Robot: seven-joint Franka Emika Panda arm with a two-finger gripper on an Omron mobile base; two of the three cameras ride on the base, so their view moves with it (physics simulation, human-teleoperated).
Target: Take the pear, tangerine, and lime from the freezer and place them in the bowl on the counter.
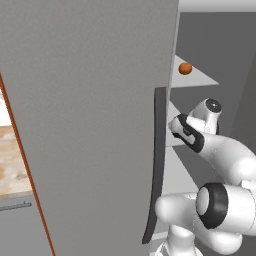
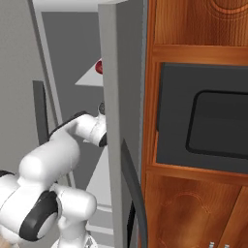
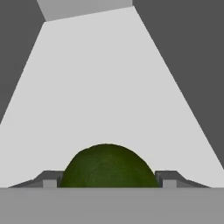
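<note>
Lime between tool fingers — hand view

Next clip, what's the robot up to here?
The arm is reaching into the open freezer, past the door's dark handle. In the hand view a dark green rounded fruit, probably the lime, sits on a pale shelf between the gripper's jaws, one on either side; whether they have closed on it is not clear. The tangerine rests on a higher shelf, and something red shows on a shelf in the right base view.
</note>
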